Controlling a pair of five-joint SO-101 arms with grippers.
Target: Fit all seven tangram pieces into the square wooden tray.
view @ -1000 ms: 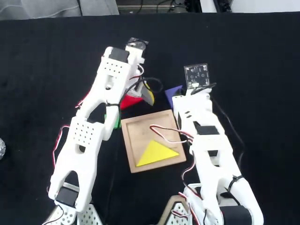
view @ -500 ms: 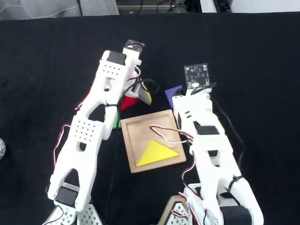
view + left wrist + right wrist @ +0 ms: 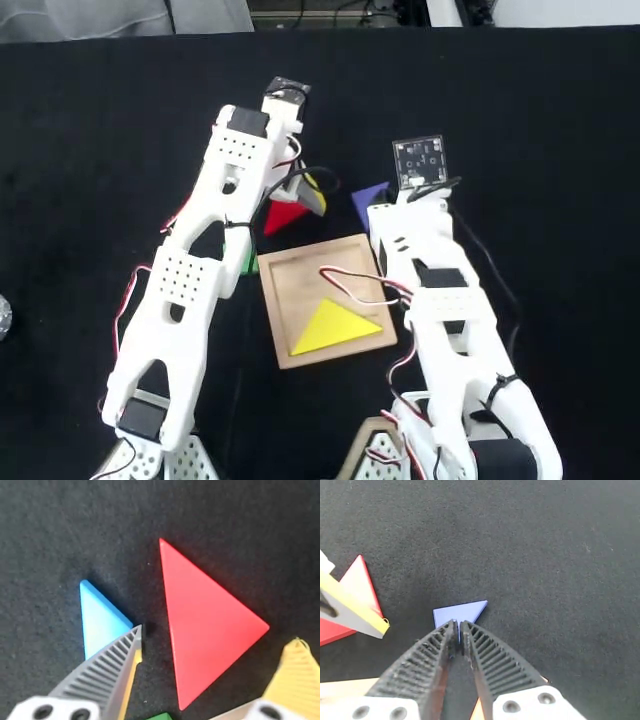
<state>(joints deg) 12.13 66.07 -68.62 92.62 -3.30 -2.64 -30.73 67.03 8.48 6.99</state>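
The square wooden tray [image 3: 300,268] lies between my two arms and holds a yellow triangle [image 3: 333,327]. Just beyond its far left corner lies a red triangle [image 3: 283,217] [image 3: 205,625]. My left gripper [image 3: 302,196] [image 3: 217,636] stands open over the red triangle, one finger on each side. A light blue triangle [image 3: 100,620] lies beside the grey finger [image 3: 112,667]. My right gripper [image 3: 457,626] is shut, its tips at the near edge of a dark blue piece [image 3: 460,611] [image 3: 370,192] beyond the tray's far right corner.
A green piece [image 3: 248,262] peeks out under the left arm beside the tray. An orange piece [image 3: 477,711] shows under the right gripper. Black cloth covers the table, with open room toward the far side and the right.
The left arm's wrist has shifted slightly toward the far side, and more of the red triangle shows. The right arm has kept still.
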